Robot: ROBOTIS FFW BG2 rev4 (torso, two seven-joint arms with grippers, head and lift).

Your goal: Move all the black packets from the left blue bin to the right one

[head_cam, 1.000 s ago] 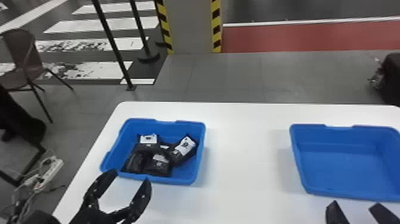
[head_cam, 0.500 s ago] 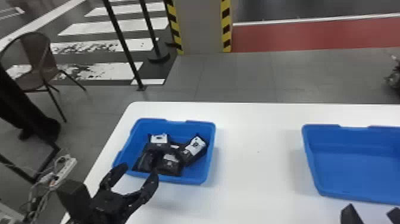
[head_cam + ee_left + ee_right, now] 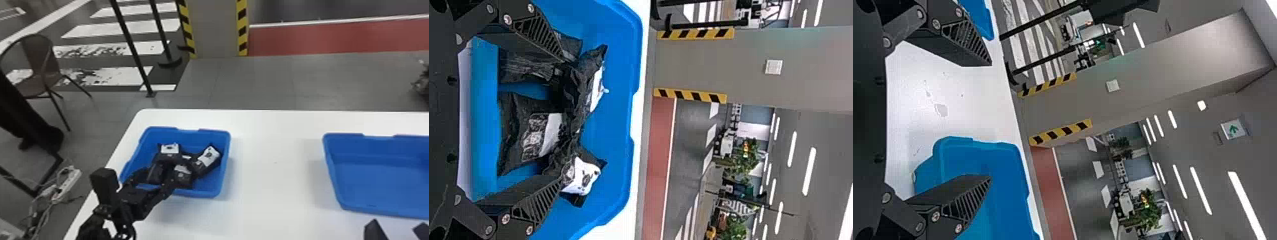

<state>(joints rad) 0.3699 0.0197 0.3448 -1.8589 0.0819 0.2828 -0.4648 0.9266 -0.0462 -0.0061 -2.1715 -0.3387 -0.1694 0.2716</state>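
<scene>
- Reference: we locate all items from the left blue bin [image 3: 204, 193]. The black packets [image 3: 183, 180] lie inside it in an overlapping heap.
- Left gripper [image 3: 565, 120]: fingers spread, at the near part of the left blue bin. We cannot tell whether they touch any film.
- Right gripper [image 3: 397, 223]: fingers spread, well to the right of the left blue bin, by the near side of the right blue bin [image 3: 383, 188]. Both bins rest on the surface [image 3: 271, 194].
- Step: we judge this to be the approach for a first pick.
- Handling: the wrinkled, glossy film suggests soft, light packets, prone to slipping. We cannot tell how fragile the contents are.
- Grip point: we should close across one packet's filled middle; a flat edge may fold and slide out.
- Caution: we should lift slowly, as overlapping packets could drag along or drop back into the left blue bin.
</scene>
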